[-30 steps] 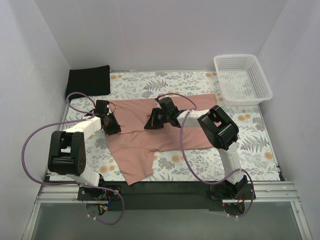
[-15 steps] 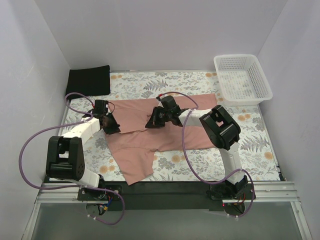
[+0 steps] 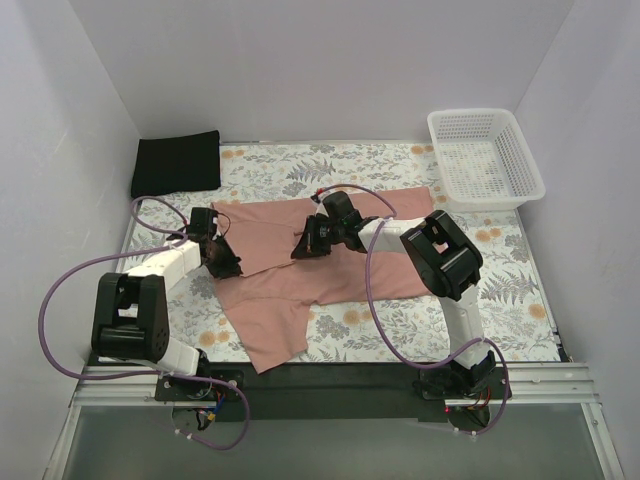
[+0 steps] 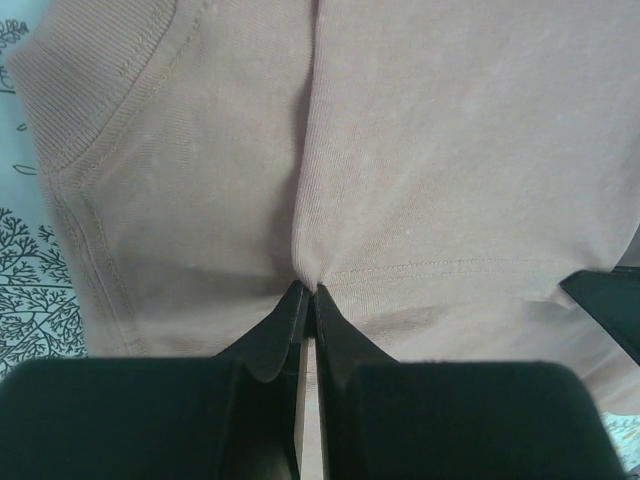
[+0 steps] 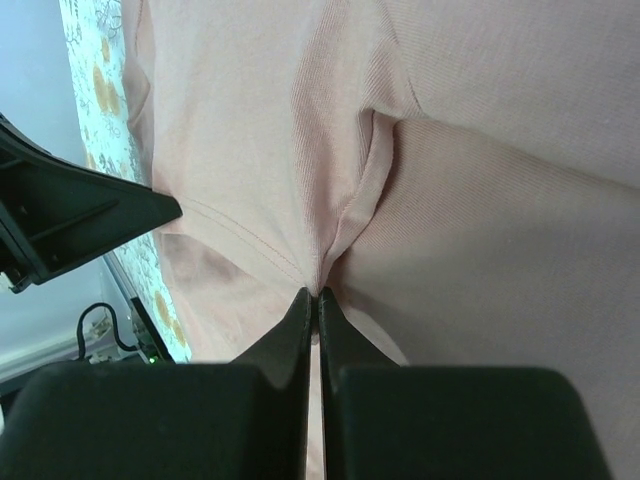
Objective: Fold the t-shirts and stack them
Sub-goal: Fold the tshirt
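The dusty pink t-shirt (image 3: 300, 265) lies partly folded on the floral cloth, one part hanging toward the near edge. My left gripper (image 3: 228, 262) is shut on a pinch of its pink fabric (image 4: 400, 150) near the collar side, at the shirt's left edge. My right gripper (image 3: 303, 247) is shut on a pinch of the same shirt (image 5: 480, 230) near its middle top. The black t-shirt (image 3: 177, 161) lies folded at the far left corner, away from both grippers. The shirt's print is hidden.
A white lattice basket (image 3: 485, 158) stands at the far right corner. The floral table cloth (image 3: 500, 290) covers the table. White walls close in the left, back and right sides. Purple cables loop off both arms.
Both grippers have barely moved the pinched hem, the left one shifting slightly toward me. The folded upper flap of the pink shirt lies much as before.
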